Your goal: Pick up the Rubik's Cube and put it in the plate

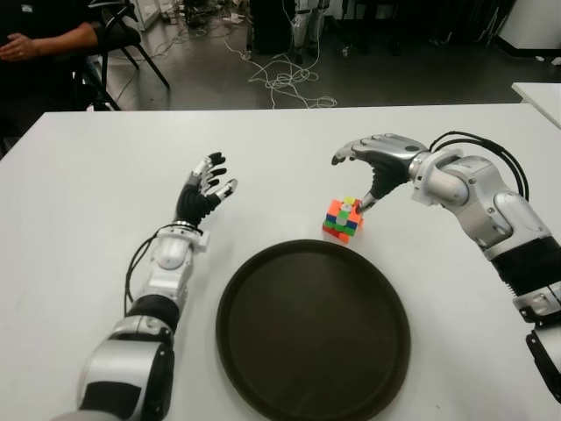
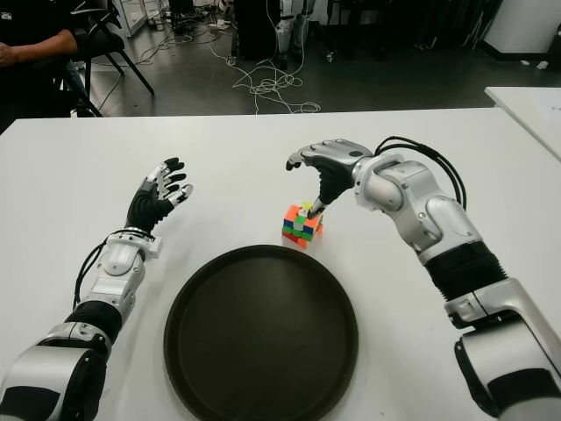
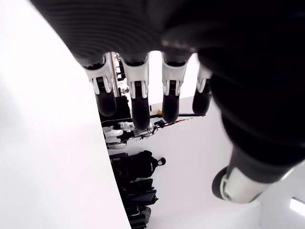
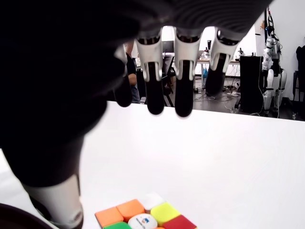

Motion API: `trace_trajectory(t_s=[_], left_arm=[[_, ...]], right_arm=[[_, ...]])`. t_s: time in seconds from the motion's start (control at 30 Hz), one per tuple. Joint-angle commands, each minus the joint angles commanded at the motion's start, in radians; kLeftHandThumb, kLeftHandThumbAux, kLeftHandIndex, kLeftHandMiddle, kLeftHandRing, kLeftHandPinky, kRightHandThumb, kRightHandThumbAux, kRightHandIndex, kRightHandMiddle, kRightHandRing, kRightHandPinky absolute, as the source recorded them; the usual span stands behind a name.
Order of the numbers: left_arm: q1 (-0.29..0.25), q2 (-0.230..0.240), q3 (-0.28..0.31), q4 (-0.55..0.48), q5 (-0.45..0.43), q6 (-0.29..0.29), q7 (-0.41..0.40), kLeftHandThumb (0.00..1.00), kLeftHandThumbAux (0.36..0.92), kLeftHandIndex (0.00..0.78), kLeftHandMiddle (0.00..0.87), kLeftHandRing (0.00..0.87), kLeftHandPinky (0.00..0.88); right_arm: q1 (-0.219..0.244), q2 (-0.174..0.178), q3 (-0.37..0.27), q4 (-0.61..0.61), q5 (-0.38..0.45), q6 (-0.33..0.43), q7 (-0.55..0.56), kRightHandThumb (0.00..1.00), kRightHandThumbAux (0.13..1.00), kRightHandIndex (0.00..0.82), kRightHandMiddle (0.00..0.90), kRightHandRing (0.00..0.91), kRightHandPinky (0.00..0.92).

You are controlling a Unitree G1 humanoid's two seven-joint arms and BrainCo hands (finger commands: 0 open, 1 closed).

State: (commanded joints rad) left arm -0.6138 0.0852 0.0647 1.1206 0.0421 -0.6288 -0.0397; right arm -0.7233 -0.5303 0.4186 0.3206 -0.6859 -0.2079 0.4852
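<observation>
The Rubik's Cube (image 1: 343, 218) sits on the white table just behind the far rim of the dark round plate (image 1: 263, 351). My right hand (image 1: 375, 167) hovers right over the cube with fingers spread; its thumb tip points down at the cube's top right edge. In the right wrist view the cube's top face (image 4: 145, 218) shows below the extended fingers (image 4: 183, 90), nothing grasped. My left hand (image 1: 207, 189) is raised to the left of the cube and plate, fingers spread and holding nothing.
The white table (image 1: 105, 175) stretches wide to the left and behind the cube. A seated person's arm (image 1: 44, 39) shows at the far left beyond the table. Cables (image 1: 280, 83) lie on the floor past the far edge.
</observation>
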Motion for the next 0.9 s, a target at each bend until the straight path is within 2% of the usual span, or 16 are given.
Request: trace_trajectory(t_s=[0.3, 0.57, 0.7, 0.9], left_arm=[[-0.001, -0.001, 0.002, 0.002, -0.001, 0.003, 0.002, 0.0, 0.69, 0.124, 0.145, 0.121, 0.105], [-0.003, 0.0, 0.003, 0.007, 0.0, 0.001, 0.002, 0.0, 0.714, 0.137, 0.152, 0.126, 0.115], [-0.004, 0.002, -0.001, 0.008, 0.007, 0.0, 0.009, 0.0, 0.703, 0.135, 0.15, 0.126, 0.115], [-0.005, 0.004, -0.005, 0.006, 0.011, 0.002, 0.009, 0.0, 0.708, 0.127, 0.145, 0.121, 0.111]], right_arm=[[0.0, 0.006, 0.008, -0.006, -0.009, 0.011, 0.004, 0.0, 0.809, 0.188, 0.2, 0.18, 0.124], [-0.001, 0.021, 0.019, 0.009, -0.014, 0.008, -0.015, 0.0, 0.818, 0.229, 0.231, 0.206, 0.149], [-0.003, 0.03, 0.029, 0.024, -0.022, -0.004, -0.03, 0.0, 0.831, 0.265, 0.283, 0.261, 0.218], [0.003, 0.039, 0.032, 0.032, -0.027, -0.015, -0.055, 0.0, 0.853, 0.344, 0.402, 0.391, 0.387]])
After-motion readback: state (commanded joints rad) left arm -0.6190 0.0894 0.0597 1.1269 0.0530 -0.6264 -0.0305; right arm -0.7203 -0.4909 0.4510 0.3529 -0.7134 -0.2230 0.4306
